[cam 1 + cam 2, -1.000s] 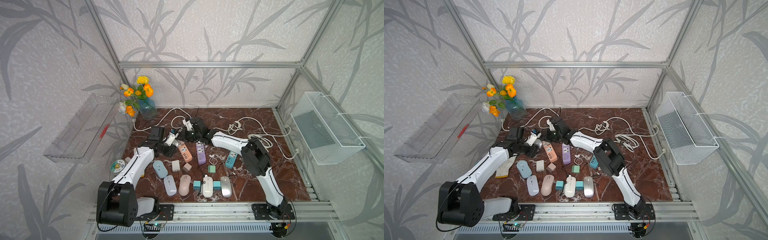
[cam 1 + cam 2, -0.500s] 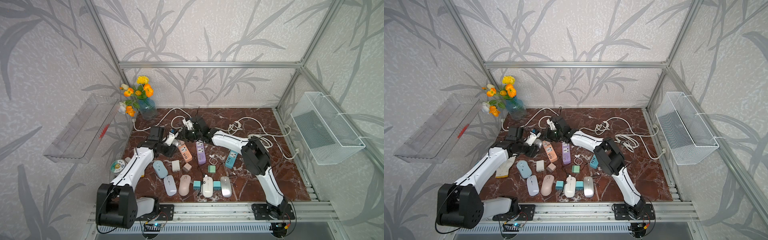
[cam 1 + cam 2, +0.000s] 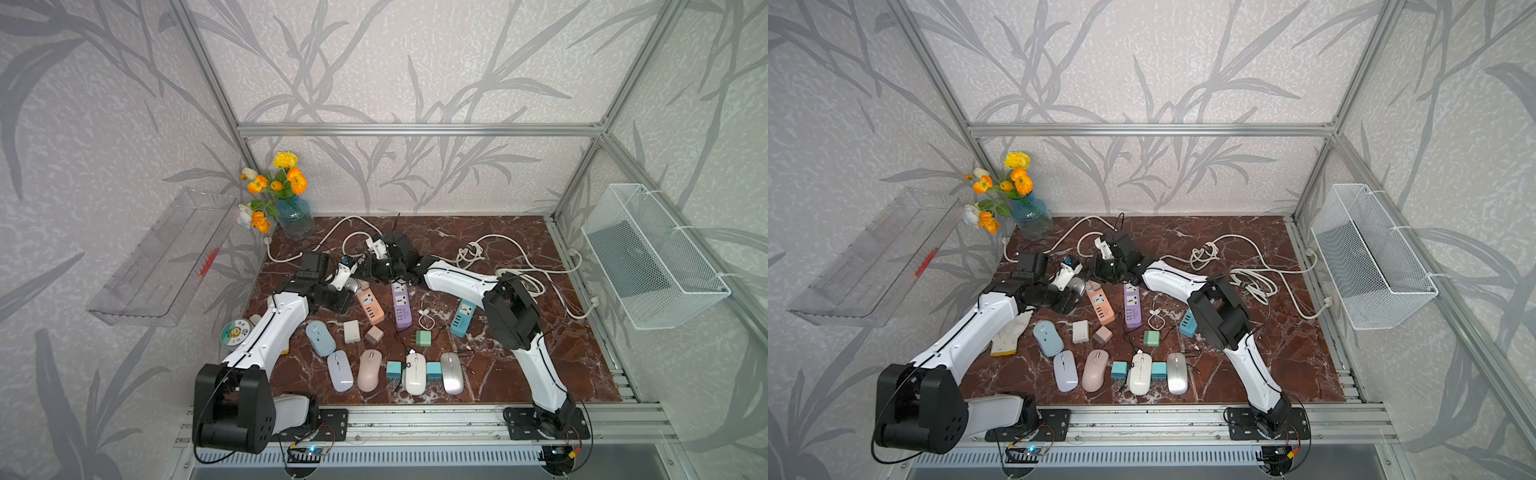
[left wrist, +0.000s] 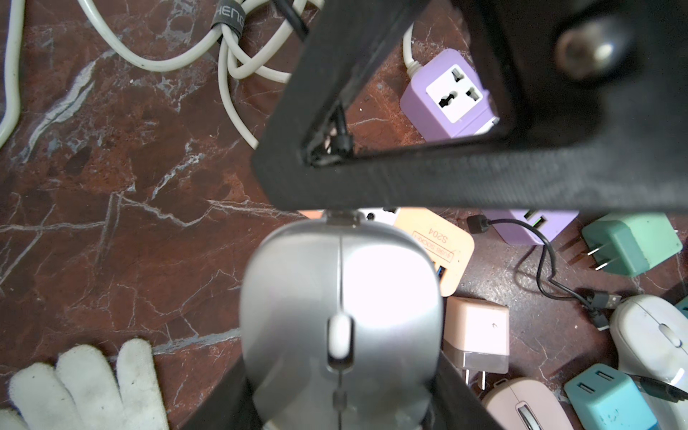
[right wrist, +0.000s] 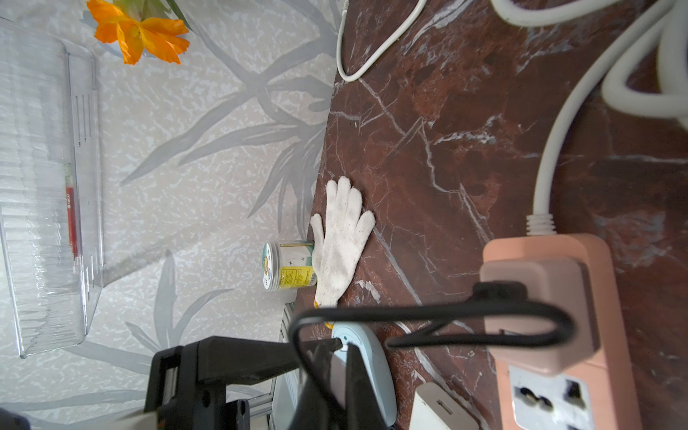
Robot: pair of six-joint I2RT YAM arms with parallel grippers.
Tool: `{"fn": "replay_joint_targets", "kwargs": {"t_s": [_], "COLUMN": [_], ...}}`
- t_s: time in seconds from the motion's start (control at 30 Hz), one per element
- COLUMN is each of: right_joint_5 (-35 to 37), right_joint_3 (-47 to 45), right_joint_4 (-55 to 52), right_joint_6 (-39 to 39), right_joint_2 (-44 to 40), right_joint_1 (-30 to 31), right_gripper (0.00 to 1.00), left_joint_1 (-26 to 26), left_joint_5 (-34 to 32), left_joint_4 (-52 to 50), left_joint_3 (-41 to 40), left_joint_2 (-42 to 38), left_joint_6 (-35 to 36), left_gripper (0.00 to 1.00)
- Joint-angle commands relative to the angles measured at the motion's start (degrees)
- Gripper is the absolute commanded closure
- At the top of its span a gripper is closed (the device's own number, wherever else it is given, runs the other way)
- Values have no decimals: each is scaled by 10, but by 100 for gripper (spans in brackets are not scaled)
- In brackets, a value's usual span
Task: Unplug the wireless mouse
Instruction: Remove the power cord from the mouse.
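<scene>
Desk: brown marble desk (image 3: 519, 374), crowded with mice, chargers and power strips.
Mouse: silver mouse (image 4: 340, 298) sits toward the rear left, just beside the orange power strip (image 5: 551, 298).
Left tool: left tool (image 3: 351, 288) grasps the mouse by its sides at the tail end.
Right tool: right tool (image 5: 340, 350) is clenched on the black cable (image 5: 428, 311) at the mouse's nose.
Axis: the mouse's length points from the left tool straight at the right tool.
Next pull: probably along that axis, away from the left tool. The right arm is nearer the plug and the left braces.
</scene>
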Motion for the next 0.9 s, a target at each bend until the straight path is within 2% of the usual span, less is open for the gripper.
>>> {"fn": "replay_joint_targets", "kwargs": {"t_s": [0.0,0.33,0.57,0.7,0.83,0.87], "right_joint_5": [71,67,32,70,15,21], "right_joint_3": [38,40,48,76,39,41], "right_joint_4": [36,29,73,-21,121,109], "right_joint_6": [-6,-50,10,-84,57,48], "right_joint_2": [6,-7,8,-8,15,13], "right_joint_1": [-45,-65,-81,-69,-93,-94], "right_gripper": [100,100,100,100,100,100], "left_joint_1": [-7,-12,-22,-25,-26,-28], "left_joint_5": [4,0,-2,-2,-1,1], "left_joint_4": [-111,-122,-126,-132,-134,-135], "left_joint_3": [-9,-5,-7,-5,-5,-4], "left_joint_2": [5,20,13,17,17,18], "left_joint_6": [5,4,7,8,7,7], "left_gripper": [100,100,100,100,100,100]}}
